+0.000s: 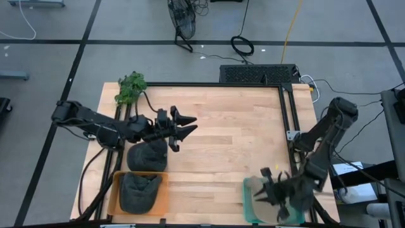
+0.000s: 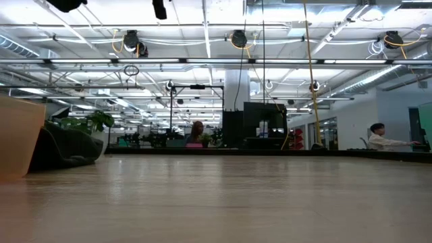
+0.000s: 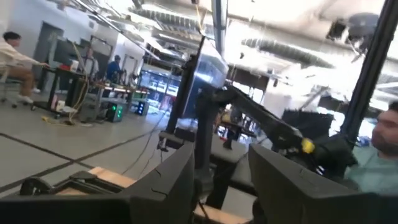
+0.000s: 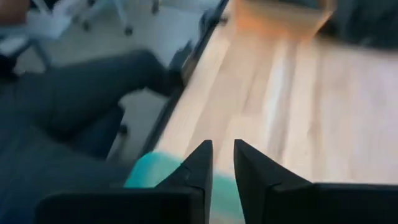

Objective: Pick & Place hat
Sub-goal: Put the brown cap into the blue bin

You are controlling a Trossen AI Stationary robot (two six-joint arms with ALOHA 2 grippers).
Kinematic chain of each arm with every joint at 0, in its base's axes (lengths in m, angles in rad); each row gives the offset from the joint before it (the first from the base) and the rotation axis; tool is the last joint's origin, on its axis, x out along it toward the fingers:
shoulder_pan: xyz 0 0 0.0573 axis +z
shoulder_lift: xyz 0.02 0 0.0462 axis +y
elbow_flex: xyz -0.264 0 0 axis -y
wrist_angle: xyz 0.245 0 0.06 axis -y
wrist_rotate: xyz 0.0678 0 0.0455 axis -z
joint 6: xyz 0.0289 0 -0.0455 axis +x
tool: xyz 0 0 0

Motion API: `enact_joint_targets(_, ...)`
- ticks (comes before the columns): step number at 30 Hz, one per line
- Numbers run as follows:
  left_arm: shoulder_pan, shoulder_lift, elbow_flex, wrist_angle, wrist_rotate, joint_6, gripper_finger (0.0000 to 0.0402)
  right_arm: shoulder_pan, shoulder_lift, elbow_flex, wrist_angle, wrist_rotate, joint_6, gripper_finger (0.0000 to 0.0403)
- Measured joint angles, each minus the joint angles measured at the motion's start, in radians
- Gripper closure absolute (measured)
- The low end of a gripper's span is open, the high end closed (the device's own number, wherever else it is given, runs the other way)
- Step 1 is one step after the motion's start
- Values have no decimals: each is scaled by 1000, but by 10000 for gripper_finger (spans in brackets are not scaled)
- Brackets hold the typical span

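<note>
One dark hat (image 1: pixel 147 155) lies flat on the wooden table, just beyond the orange tray (image 1: pixel 163 197); the low view shows this hat (image 2: pixel 67 145) behind the tray's wall (image 2: pixel 17 135). A second dark hat (image 1: pixel 139 193) lies inside the tray. My left gripper (image 1: pixel 185 125) is open, raised above the table just right of the first hat and pointing toward the table's right; its fingers stand apart in its wrist view (image 3: pixel 221 171). My right gripper (image 1: pixel 280 195) hovers over the teal tray (image 1: pixel 250 201), open by a narrow gap (image 4: pixel 222 155).
A green plant (image 1: pixel 131 87) stands at the table's far left corner. A black frame rail (image 1: pixel 288 120) runs along the table's right side. Bare wood (image 1: pixel 228 139) spreads between the two arms. People sit in the room beyond the table (image 2: pixel 378 137).
</note>
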Motion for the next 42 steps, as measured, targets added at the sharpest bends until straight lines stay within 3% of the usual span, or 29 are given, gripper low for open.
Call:
enact_joint_targets(7,-81,47,44,30,-104,13,238,58,178,266,-379,-194,268,365)
enact_joint_targets(11,-125,80,82,25,-147,54,238,87,220,284,-373,-344,407,365)
enact_joint_targets(14,-148,107,113,22,-171,79,238,115,247,284,-360,-394,509,365)
enact_joint_targets(22,-153,207,232,26,-179,132,238,148,292,195,-347,-354,620,367)
enact_joint_targets(32,-153,319,351,18,-179,139,238,145,289,-67,-76,-351,684,385)
enact_joint_targets(37,-153,348,378,17,-178,154,238,147,260,-99,-55,-346,686,394)
enact_joint_targets(42,-153,347,378,13,-178,159,238,149,249,-102,-14,-274,612,401)
